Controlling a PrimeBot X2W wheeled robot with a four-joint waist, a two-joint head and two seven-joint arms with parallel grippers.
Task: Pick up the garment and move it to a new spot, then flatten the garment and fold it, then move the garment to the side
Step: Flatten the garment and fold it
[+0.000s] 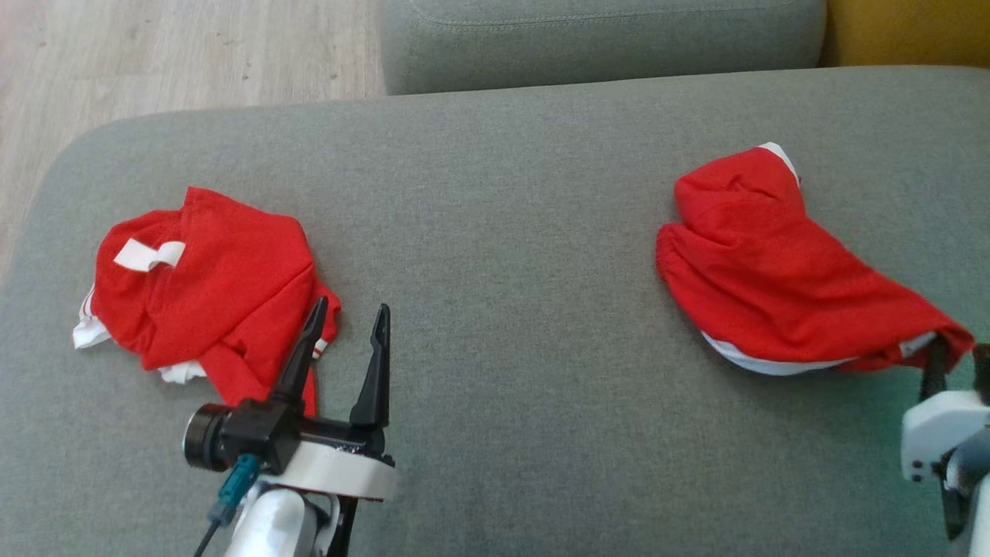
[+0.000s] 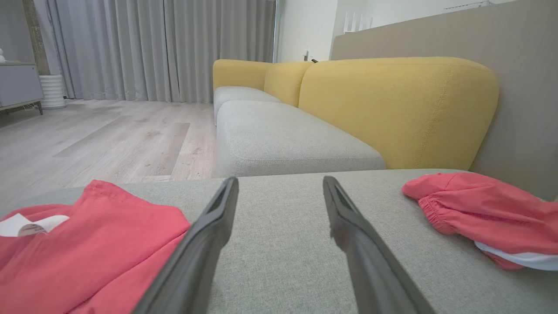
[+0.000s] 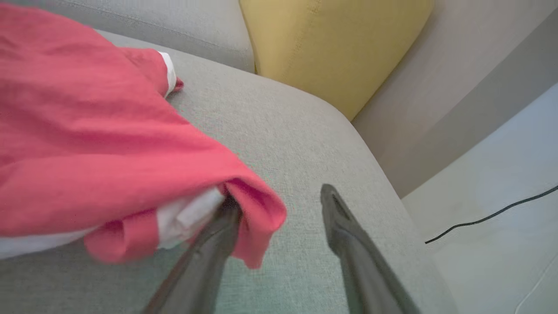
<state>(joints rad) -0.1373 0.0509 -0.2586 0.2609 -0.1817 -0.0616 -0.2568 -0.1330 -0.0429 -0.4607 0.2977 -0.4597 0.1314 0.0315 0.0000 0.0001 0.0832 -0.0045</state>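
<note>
Two crumpled red garments with white trim lie on the grey sofa cushion (image 1: pixel 510 232). One garment (image 1: pixel 209 278) is at the left and also shows in the left wrist view (image 2: pixel 87 248). The other garment (image 1: pixel 766 255) is at the right. My left gripper (image 1: pixel 349 309) is open just right of the left garment, its left finger over the cloth's edge and nothing between the jaws (image 2: pixel 280 181). My right gripper (image 1: pixel 959 356) is open at the right garment's near corner. That corner (image 3: pixel 257 218) drapes over the left finger, and the right finger stands apart over bare cushion.
A second grey seat (image 1: pixel 603 39) and a yellow backrest (image 2: pixel 392 109) lie beyond the cushion. Wood floor (image 1: pixel 155 54) is at the far left. The cushion's right edge drops to a pale floor with a black cable (image 3: pixel 488 216).
</note>
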